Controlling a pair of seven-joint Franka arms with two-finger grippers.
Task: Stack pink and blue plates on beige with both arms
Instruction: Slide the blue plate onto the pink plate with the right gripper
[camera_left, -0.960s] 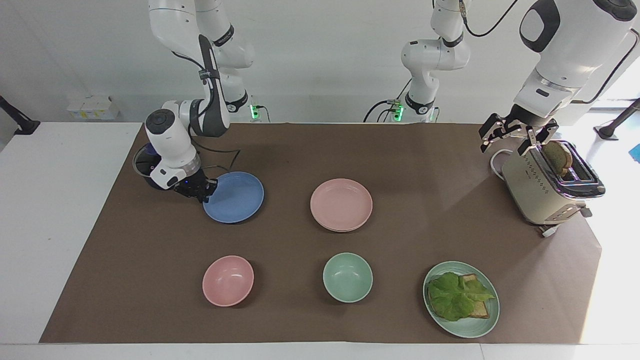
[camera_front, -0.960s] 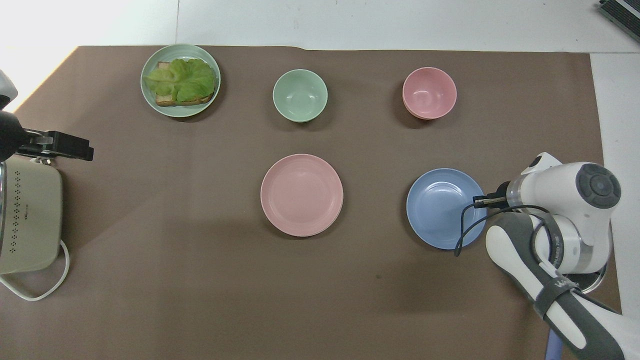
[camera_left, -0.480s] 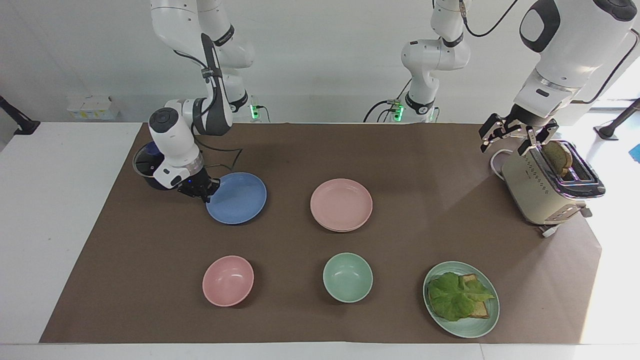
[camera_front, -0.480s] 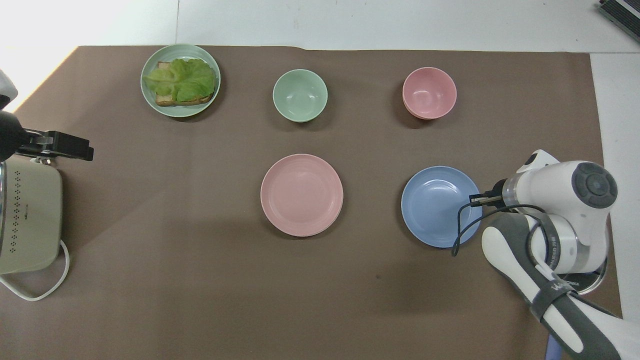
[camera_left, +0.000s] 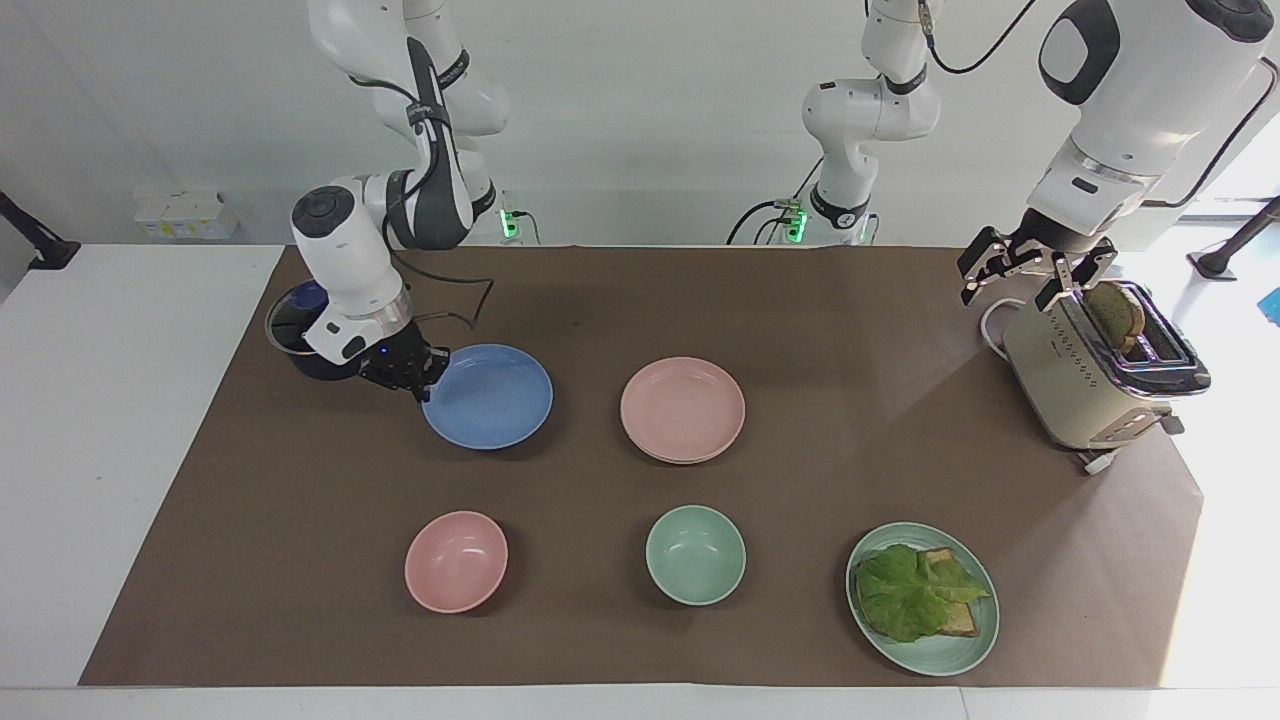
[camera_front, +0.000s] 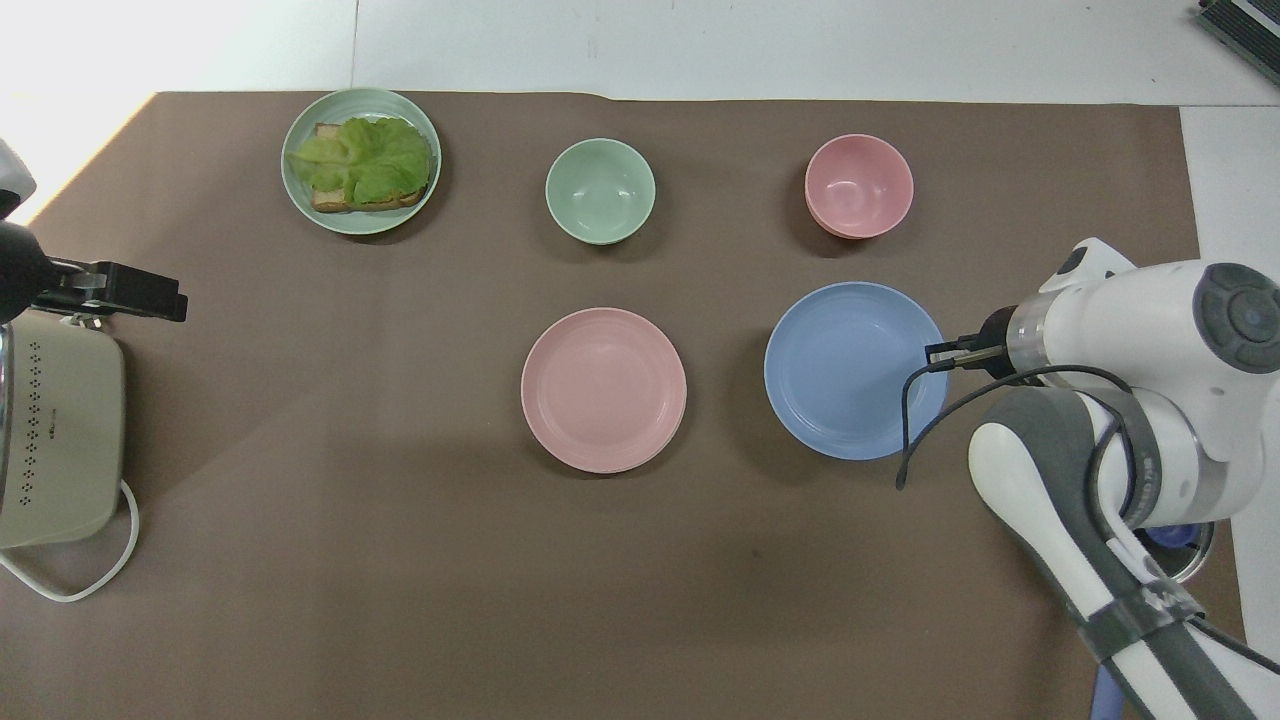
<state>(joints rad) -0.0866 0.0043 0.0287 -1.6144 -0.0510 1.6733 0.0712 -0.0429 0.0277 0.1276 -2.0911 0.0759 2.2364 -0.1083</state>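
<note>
Now blue plate lifted, apparently, carried toward pink plate by right end effector.

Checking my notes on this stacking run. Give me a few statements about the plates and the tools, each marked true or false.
1. The right tool is shut on the blue plate's rim. True.
2. The blue plate lies on the pink plate. False: they are apart, side by side.
3. The left tool is open over the toaster. True.
4. The pink plate is in the left tool. False: it rests mid-table, ungripped.
5. Lettuce lies in the pink bowl. False: it is on the green plate.
</note>
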